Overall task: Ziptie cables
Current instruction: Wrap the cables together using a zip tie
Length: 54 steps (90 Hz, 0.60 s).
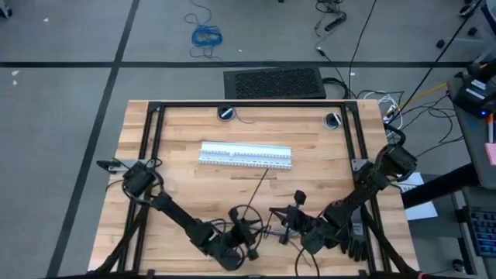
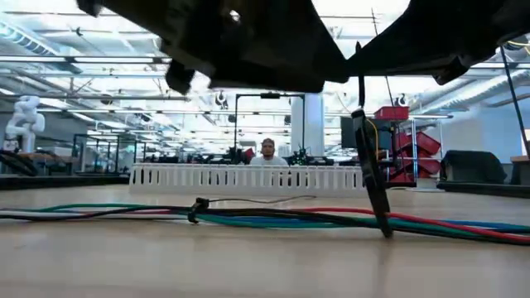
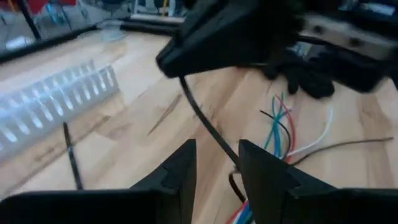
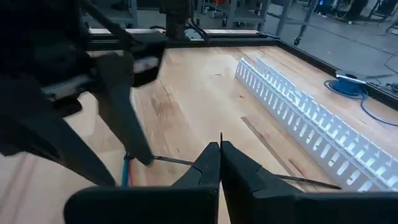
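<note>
The left gripper [image 3: 214, 171] is seen low over the near part of the table [image 1: 178, 132], its two fingers [image 3: 180, 171] parted by a narrow gap; a dark ziptie [image 3: 205, 124] runs down between them, though whether the pads press on it cannot be told. The right gripper [image 4: 220, 163] is held close beside the left one (both near the table's front edge), and its fingers are drawn fully together on a thin dark strip that stands up from between the tips, seemingly the same ziptie. In the low view that ziptie [image 2: 370, 170] is seen rising steeply from the table surface, its lower end resting among the cables [image 2: 273, 217].

The cables lie flat on the wood beneath and between the two grippers; in the left wrist view several strands [image 3: 280, 127] are counted, red, green, blue, white and dark, fanned apart at one end. A second ziptie [image 1: 260, 184] is fastened around the cables, its tail slanting over the wood from the grippers toward the white slotted channel [image 1: 246, 155], which rests across the middle of the table, well apart from both grippers. The wood between the channel and the grippers is otherwise bare. A black frame [image 1: 248, 105] borders the far and side edges of the table. A blue coiled cable [image 1: 206, 35] lies on the floor beyond the table.
</note>
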Motion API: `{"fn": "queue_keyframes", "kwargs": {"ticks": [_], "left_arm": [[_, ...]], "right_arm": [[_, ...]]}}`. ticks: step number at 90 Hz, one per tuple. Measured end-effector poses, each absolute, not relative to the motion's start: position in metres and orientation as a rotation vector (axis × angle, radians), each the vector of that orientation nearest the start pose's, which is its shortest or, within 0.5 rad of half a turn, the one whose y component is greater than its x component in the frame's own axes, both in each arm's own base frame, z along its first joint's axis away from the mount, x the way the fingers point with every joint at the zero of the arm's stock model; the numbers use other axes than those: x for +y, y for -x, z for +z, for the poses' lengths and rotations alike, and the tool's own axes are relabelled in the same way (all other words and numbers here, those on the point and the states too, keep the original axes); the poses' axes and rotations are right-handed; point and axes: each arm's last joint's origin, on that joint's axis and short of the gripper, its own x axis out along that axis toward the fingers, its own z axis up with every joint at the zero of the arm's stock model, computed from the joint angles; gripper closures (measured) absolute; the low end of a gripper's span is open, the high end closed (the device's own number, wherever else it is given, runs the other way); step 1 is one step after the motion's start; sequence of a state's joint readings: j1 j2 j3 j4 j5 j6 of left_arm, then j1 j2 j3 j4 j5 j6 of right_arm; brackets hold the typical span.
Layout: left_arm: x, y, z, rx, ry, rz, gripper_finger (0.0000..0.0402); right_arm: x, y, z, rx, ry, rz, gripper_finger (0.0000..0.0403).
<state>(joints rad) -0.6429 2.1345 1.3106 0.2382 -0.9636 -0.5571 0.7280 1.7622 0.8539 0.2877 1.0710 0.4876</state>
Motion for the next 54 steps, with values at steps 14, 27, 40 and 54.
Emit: {"fn": "queue_keyframes", "kwargs": {"ticks": [14, 27, 40, 54], "left_arm": [[-0.2418, -0.3715, 0.1407, 0.311, 0.182, 0.395, 0.0283], [-0.2419, -0.3718, 0.1408, 0.308, 0.207, 0.393, 0.0283], [-0.2417, -0.3725, 0.1405, 0.318, 0.238, 0.374, 0.0283], [-0.2396, -0.3742, 0.1403, 0.325, 0.243, 0.367, 0.0283]], "right_arm": [[0.2036, -0.2666, 0.1588, 0.296, 0.017, -0.411, 0.0403], [0.2035, -0.2666, 0.1587, 0.296, 0.019, -0.412, 0.0403], [0.2029, -0.267, 0.1586, 0.298, 0.02, -0.414, 0.0403], [0.2017, -0.2678, 0.1586, 0.296, 0.014, -0.419, 0.0403]]}}
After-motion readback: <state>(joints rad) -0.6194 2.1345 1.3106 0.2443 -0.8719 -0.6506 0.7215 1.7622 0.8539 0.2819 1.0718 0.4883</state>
